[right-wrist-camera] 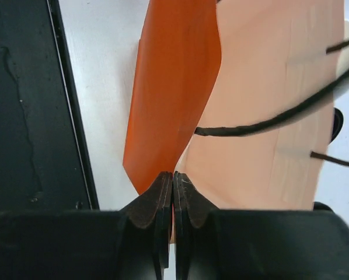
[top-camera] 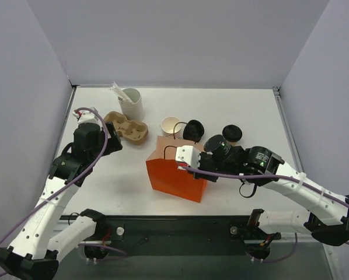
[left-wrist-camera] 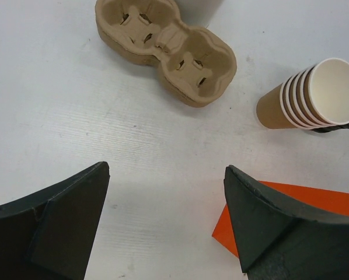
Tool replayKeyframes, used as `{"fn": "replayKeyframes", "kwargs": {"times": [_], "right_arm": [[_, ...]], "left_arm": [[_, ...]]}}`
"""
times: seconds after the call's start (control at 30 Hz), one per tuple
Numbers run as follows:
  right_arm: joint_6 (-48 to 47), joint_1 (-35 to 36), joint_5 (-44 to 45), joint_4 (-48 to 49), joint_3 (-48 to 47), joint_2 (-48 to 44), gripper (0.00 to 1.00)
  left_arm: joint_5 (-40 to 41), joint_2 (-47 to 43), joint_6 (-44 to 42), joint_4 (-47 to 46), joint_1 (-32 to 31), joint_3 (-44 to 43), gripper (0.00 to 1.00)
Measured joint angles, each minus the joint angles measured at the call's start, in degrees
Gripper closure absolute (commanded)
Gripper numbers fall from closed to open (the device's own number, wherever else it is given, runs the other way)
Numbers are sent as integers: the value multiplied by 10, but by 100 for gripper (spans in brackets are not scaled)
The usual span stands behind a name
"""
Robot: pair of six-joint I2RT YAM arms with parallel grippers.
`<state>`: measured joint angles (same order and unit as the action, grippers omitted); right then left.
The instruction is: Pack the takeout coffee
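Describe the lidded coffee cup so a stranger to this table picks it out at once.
Find the orange paper bag in the middle of the table. Behind it runs a row: a stack of lidless cups, a pile of loose black lids, then, farthest right, the takeout coffee. It alone is a tan cup capped with a black lid.

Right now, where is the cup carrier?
Top view: the cup carrier lies left of centre, in front of the white cup, left of the paper cup stack.
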<state>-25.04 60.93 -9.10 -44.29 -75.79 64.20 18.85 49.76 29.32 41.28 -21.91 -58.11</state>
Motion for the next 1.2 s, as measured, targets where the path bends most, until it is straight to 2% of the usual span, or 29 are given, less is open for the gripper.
{"fn": "replayKeyframes", "kwargs": {"times": [0.13,0.27,0.4,0.5,0.53,0.63,0.8,0.87,0.93,1.2], "right_arm": [[-15,3,8,24,13,0,89],[-39,2,11,43,30,-9,92],[-74,-7,9,48,54,-34,89],[-91,-31,-4,47,56,-47,75],[-96,-39,-10,48,56,-50,65],[-108,-55,-30,48,56,-58,48],[-110,-58,-70,49,56,-72,38],[-99,-58,-92,49,56,-85,32],[-70,-58,-111,56,57,-107,25],[108,-53,-94,113,99,-208,22]], "left_arm": [[-37,27,-28,-2,37,-3,11],[-66,44,-57,-3,56,-3,11],[-92,48,-71,-9,60,-3,11],[-110,54,-78,-19,61,-3,12],[-117,57,-83,-23,61,-3,13],[-128,70,-101,-33,62,-3,13],[-132,104,-143,-42,63,-14,13],[-132,127,-169,-43,63,-31,7],[-132,149,-194,-47,63,-46,7],[-128,291,-255,-57,74,-151,7]]}}
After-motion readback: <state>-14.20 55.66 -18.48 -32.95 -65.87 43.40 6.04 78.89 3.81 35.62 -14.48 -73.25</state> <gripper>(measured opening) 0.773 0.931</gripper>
